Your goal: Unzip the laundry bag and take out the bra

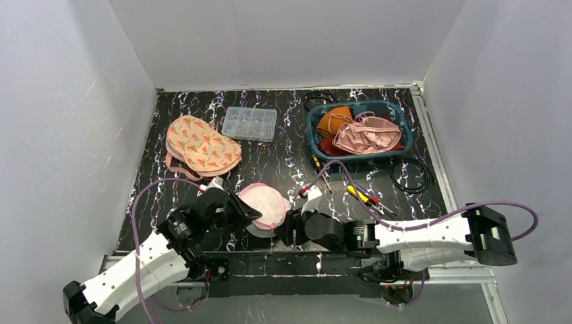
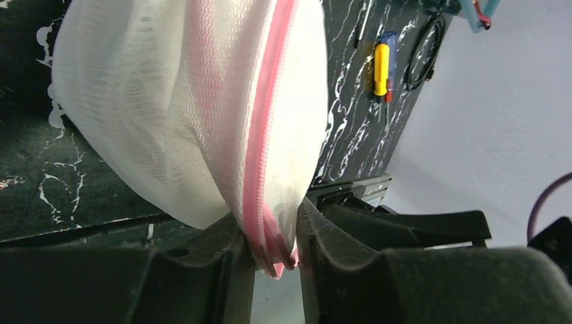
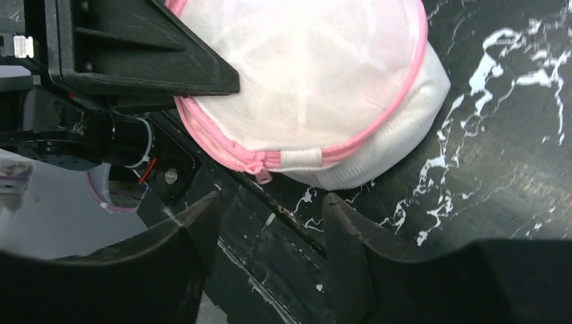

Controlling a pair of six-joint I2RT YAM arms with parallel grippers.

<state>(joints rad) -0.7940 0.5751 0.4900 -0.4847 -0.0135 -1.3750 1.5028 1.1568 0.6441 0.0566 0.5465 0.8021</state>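
Note:
The laundry bag (image 1: 264, 204) is a round white mesh pouch with a pink zipper (image 2: 260, 135). It lies at the table's near edge between my two grippers. My left gripper (image 1: 244, 214) is shut on the bag's zippered rim, and the pink seam is pinched between its fingers (image 2: 273, 251). My right gripper (image 1: 291, 226) is open just right of the bag, with nothing between its fingers (image 3: 270, 210). The small pink zipper pull (image 3: 262, 176) hangs a short way beyond those fingertips. The mesh hides the bag's contents, so the bra is hidden.
A peach floral undergarment (image 1: 201, 144) lies at the back left beside a clear compartment box (image 1: 250, 123). A teal basket (image 1: 312, 132) of pink and orange lingerie stands at the back right. Yellow-handled screwdrivers (image 1: 363, 196) and a black cable loop (image 1: 412, 174) lie to the right.

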